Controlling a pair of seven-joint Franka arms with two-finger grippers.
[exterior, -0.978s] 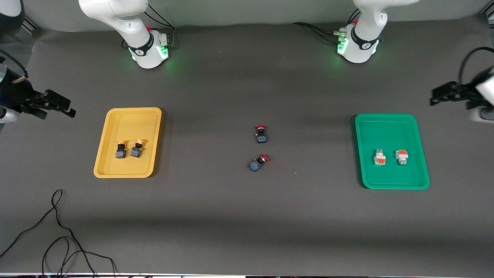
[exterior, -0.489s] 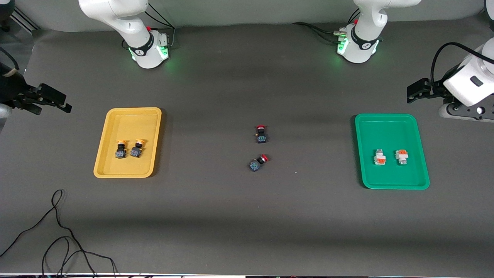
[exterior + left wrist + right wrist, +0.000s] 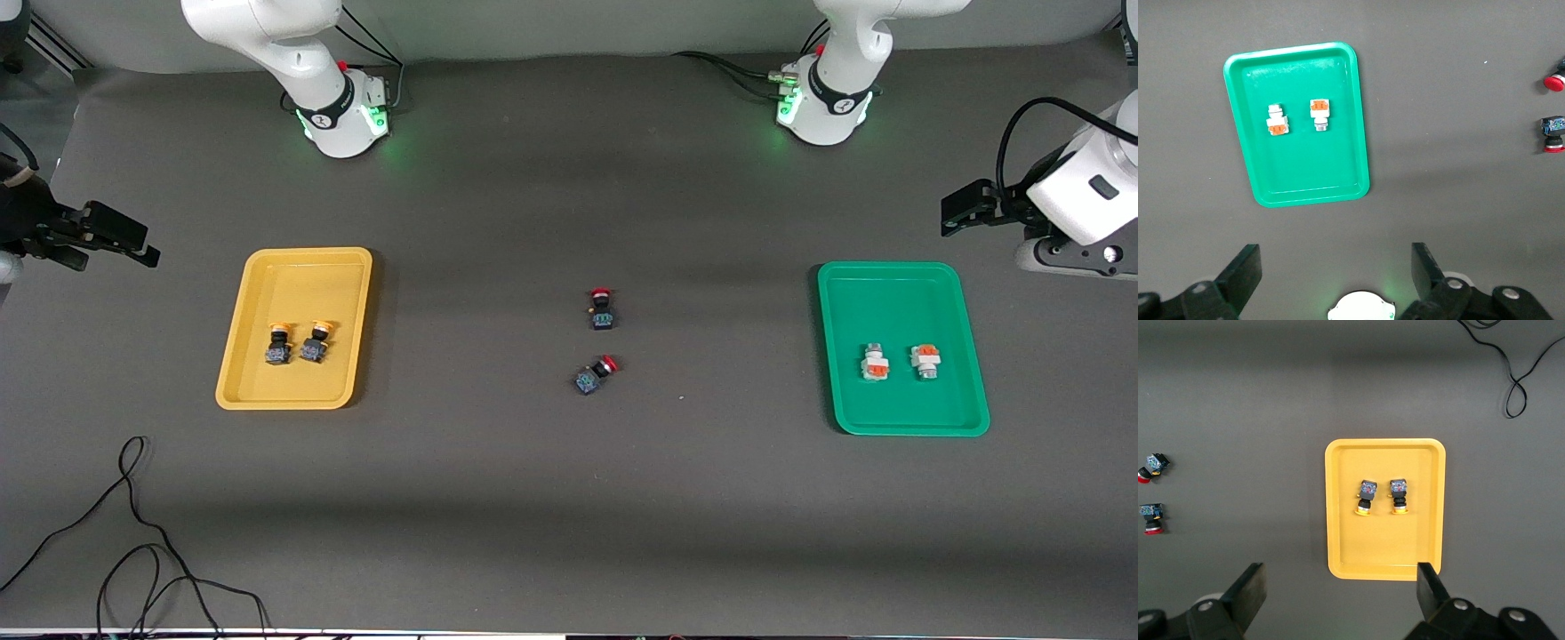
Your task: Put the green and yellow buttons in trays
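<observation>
Both yellow-capped buttons (image 3: pixel 296 343) lie side by side in the yellow tray (image 3: pixel 267 397), caps toward the robot bases, long axes along the tray's length. Two white-silver buttons (image 3: pixel 900 362) lie in the green tray (image 3: pixel 889 428), also lengthwise. Two red-capped buttons (image 3: pixel 598 343) lie on the table midway between the trays. Left gripper (image 3: pixel 1335 270) and right gripper (image 3: pixel 1341 590) hang high, jaws spread, holding nothing.
</observation>
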